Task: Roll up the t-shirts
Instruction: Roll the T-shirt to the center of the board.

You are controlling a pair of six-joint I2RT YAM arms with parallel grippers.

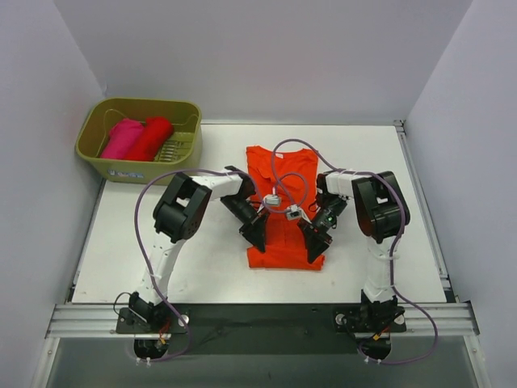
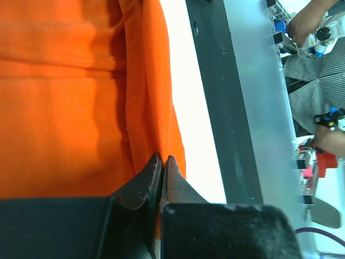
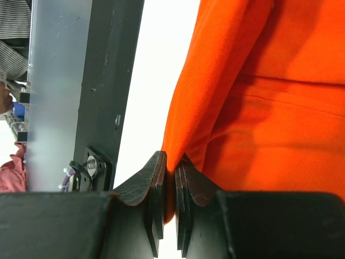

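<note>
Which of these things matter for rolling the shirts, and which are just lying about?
In the job: orange-red t-shirt, left gripper and right gripper pinching it, rolled pink t-shirt, rolled red t-shirt.
Lying about: olive-green basket, purple cables.

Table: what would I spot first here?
The bright orange shirt lies flat in the middle of the white table. The left pincer and the right pincer are each shut on its near edge. At the far left, a green basket holds a pink shirt and a red shirt, bundled up.
</note>
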